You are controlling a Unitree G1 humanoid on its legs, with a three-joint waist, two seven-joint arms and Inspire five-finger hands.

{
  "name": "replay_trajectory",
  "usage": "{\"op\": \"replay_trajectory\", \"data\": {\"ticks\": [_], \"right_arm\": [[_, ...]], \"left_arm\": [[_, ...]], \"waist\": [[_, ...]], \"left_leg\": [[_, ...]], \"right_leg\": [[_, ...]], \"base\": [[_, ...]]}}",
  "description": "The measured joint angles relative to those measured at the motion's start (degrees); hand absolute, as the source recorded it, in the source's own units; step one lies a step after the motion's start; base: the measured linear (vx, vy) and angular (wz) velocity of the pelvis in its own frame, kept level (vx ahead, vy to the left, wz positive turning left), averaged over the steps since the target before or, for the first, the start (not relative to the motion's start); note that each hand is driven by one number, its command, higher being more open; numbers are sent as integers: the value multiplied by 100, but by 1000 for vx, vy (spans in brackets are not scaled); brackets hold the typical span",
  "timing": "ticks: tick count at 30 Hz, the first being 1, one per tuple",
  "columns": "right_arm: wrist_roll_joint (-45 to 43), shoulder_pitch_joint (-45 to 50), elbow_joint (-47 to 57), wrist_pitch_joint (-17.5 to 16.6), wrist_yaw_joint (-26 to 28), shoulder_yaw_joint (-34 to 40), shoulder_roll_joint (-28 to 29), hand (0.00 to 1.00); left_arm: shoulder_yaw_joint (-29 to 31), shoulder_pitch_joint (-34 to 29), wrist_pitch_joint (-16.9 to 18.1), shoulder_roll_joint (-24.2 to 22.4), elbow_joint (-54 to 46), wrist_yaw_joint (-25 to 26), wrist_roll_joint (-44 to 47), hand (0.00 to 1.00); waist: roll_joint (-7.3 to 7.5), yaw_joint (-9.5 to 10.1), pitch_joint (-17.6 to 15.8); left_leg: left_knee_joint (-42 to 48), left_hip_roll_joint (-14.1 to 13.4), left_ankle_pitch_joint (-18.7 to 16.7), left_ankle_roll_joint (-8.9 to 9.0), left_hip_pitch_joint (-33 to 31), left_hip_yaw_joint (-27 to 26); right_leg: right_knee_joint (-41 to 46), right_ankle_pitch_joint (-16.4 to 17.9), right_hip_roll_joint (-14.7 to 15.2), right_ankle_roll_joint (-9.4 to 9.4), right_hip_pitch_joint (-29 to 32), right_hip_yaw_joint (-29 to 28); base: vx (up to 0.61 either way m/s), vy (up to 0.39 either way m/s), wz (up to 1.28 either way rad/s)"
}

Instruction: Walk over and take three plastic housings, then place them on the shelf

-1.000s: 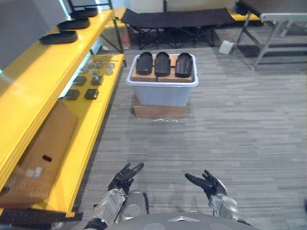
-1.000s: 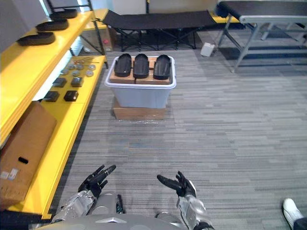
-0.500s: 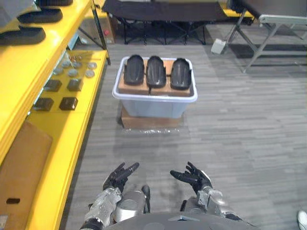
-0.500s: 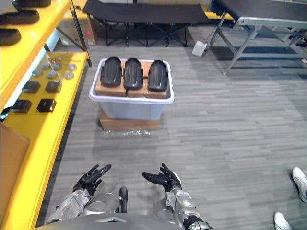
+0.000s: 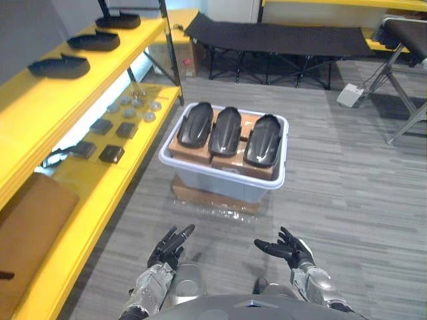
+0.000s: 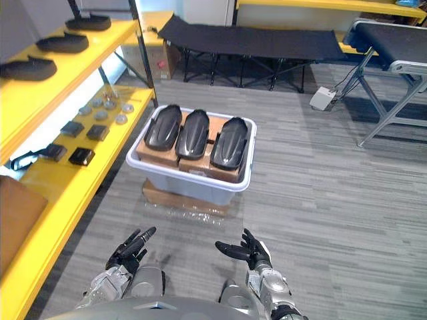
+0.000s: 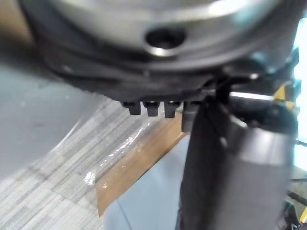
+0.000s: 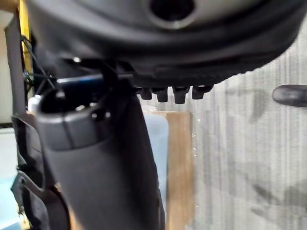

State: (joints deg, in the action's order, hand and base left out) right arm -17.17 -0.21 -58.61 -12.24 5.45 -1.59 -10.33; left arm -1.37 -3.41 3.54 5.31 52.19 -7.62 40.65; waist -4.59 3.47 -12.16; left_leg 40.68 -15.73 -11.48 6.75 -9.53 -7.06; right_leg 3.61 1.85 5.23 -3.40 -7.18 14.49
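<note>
left eye view. three black plastic housings: side by side, hollow side up, on cardboard boxes that fill a white bin; the row runs from the bin's left rim to its right rim. bin: on a flat carton on the grey floor, just beside the front edge of the yellow shelf. shelf, upper board: three like black shells in a line along it. left hand: well above the floor, well short of the bin, fingers straight and slightly spread, holding nothing. right hand: level with it, palm inward, fingers loosely spread, empty.

right eye view. shelf, lower board: small black square parts near the front edge, round metal discs behind them. black folding cot: on the floor beyond the bin.

left wrist view. own thumb and the roots of the fingers, standing apart; past them the carton's edge and the bin's pale wall.

right wrist view. thumb clear of the fingers, nothing between them; carton and bin wall beyond.
</note>
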Motion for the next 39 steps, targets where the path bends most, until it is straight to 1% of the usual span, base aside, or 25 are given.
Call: {"op": "replay_trajectory", "data": {"ticks": [1,2,3,4,5,6,7,8,9,11,14,17,21,23,24,26,27,28,29,30,31,32,35,38,39], "right_arm": [[-1,70,277,-2,-115,96,-1,100],[-5,195,648,-8,-243,114,-7,100],[-5,257,848,-9,-300,106,-7,100],[-6,370,1178,-8,-406,80,4,100],[-8,446,1489,-5,-592,55,62,100],[-10,534,1815,-1,-768,35,243,100],[-9,592,2001,-4,-841,8,333,100],[-7,726,2401,-8,-941,-15,485,100],[2,789,2710,-6,-1062,-15,576,100],[12,827,3093,-5,-1310,3,595,100],[15,805,3371,11,-1515,174,595,100],[7,692,3464,64,-1613,732,509,100],[-43,328,3446,290,-1639,1155,9,100],[-213,13,3240,407,-1622,1292,-228,100],[-421,-366,2906,458,-1611,1354,-408,100],[-680,-1096,2311,556,-1619,1379,-643,100],[-819,-1551,1993,569,-1689,1382,-825,100],[-868,-1783,1849,572,-1724,1382,-937,100],[-911,-2219,1561,574,-1730,1384,-1184,100],[-999,-2639,1330,576,-1721,1380,-1387,100],[-1063,-2800,1267,577,-1721,1379,-1472,100],[-1136,-3055,1154,577,-1725,1354,-1640,100],[-1139,-3611,737,609,-1771,1229,-1925,100],[-1158,-4130,214,737,-1802,1097,-2149,100],[-1260,-4291,103,778,-1829,1087,-2181,100]], "left_arm": [[-13,18,32,-27,-5,7,-119,100],[-15,22,36,-53,-44,38,-250,100],[-17,21,22,-66,-70,71,-324,100],[-50,21,-18,-84,-93,137,-346,100],[-102,68,-53,-68,-101,209,-450,100],[-163,84,-109,6,-191,239,-577,100],[-226,84,-122,68,-249,238,-590,100],[-345,69,-172,160,-343,235,-644,100],[-410,76,-256,209,-392,241,-768,100],[-470,21,-314,231,-453,241,-747,100],[-465,-72,-344,259,-563,214,-708,100],[-467,-256,-356,312,-559,160,-726,100],[-459,-352,-341,389,-559,-28,-760,100],[-449,-360,-317,430,-564,-87,-761,100],[-430,-360,-237,444,-586,-134,-761,100],[-295,-318,-173,502,-734,-230,-758,100],[-222,-188,-96,552,-804,-295,-758,100],[-202,-96,-79,581,-844,-320,-754,100],[-202,89,-60,590,-891,-334,-748,100],[-201,172,9,596,-918,-358,-732,100],[-194,201,43,598,-955,-369,-708,100],[-171,263,114,599,-1017,-386,-699,100],[-109,420,199,634,-1053,-416,-581,100],[-94,586,299,642,-971,-388,-474,100],[-94,636,342,642,-955,-388,-456,100]], "waist": [[4,-71,-3],[6,-87,-4],[5,-85,-5],[1,-94,-4],[78,-134,-24],[381,-172,-16],[516,-188,7],[709,-204,28],[791,-203,52],[780,-212,57],[726,-220,81],[696,-221,148],[682,-223,161],[722,-210,139],[752,-196,120],[835,-134,-71],[871,-32,-271],[888,27,-380],[798,125,-621],[731,152,-835],[712,180,-932],[690,265,-1081],[706,376,-1221],[691,448,-1304],[667,473,-1388]], "left_leg": [[-871,-10,47,-3,-6,-229],[-1728,27,267,48,34,-305],[-2079,53,470,79,70,-350],[-2490,73,860,71,152,-405],[-2728,170,1144,4,315,-492],[-2967,412,1139,-71,437,-639],[-3045,531,1147,-97,443,-683],[-3114,704,1116,-182,447,-786],[-3112,815,1059,-272,472,-913],[-3150,981,956,-389,652,-1140],[-3276,1050,943,-411,763,-1228],[-3410,1018,963,-389,818,-1226],[-3733,991,1181,-369,819,-1179],[-3814,986,1254,-361,738,-1120],[-3739,942,1213,-382,542,-1057],[-3439,827,1206,-379,173,-971],[-3175,726,1196,-376,-106,-905],[-3058,691,1196,-375,-259,-869],[-2884,585,1214,-358,-504,-795],[-2840,516,1335,-372,-656,-737],[-2843,504,1377,-376,-717,-703],[-2839,478,1443,-399,-836,-668],[-2584,431,1443,-422,-1262,-546],[-2278,412,1362,-509,-1644,-445],[-2172,412,1327,-549,-1718,-422]], "right_leg": [[-132,-44,59,-32,-75,65],[-182,-74,116,-104,-83,96],[-181,-58,140,-148,-69,105],[-164,-12,168,-227,-69,92],[-114,70,306,-364,-90,67],[-44,113,528,-473,-12,116],[-38,124,639,-508,27,108],[-39,92,819,-585,71,113],[-36,20,945,-699,120,121],[-34,-90,1138,-859,98,120],[-43,-188,1201,-857,107,132],[-45,-252,1147,-832,122,200],[-46,-400,1060,-786,252,292],[-45,-450,1043,-753,317,387],[-44,-495,1009,-716,426,428],[-44,-518,935,-684,605,496],[-43,-475,872,-616,741,626],[-45,-414,852,-528,820,706],[17,-386,784,-525,945,815],[123,-337,755,-468,1079,895],[162,-328,747,-455,1150,905],[240,-327,729,-454,1280,914],[380,-362,723,-478,1588,965],[451,-428,724,-442,1792,1028],[466,-436,727,-450,1807,1037]], "base": [[303,21,22],[269,36,13],[185,103,-2],[225,218,-8],[254,253,-11],[243,246,-7],[151,133,-10],[231,191,-18],[180,155,-29],[131,160,-39],[56,85,-18],[10,8,-1],[-64,-7,2],[-112,11,13],[-156,16,16],[-181,8,16],[-211,-39,13],[-269,-52,22],[-269,-51,30],[-222,-19,31],[-200,-8,20],[-155,5,9],[-83,13,7],[-7,32,8],[14,33,6]]}}
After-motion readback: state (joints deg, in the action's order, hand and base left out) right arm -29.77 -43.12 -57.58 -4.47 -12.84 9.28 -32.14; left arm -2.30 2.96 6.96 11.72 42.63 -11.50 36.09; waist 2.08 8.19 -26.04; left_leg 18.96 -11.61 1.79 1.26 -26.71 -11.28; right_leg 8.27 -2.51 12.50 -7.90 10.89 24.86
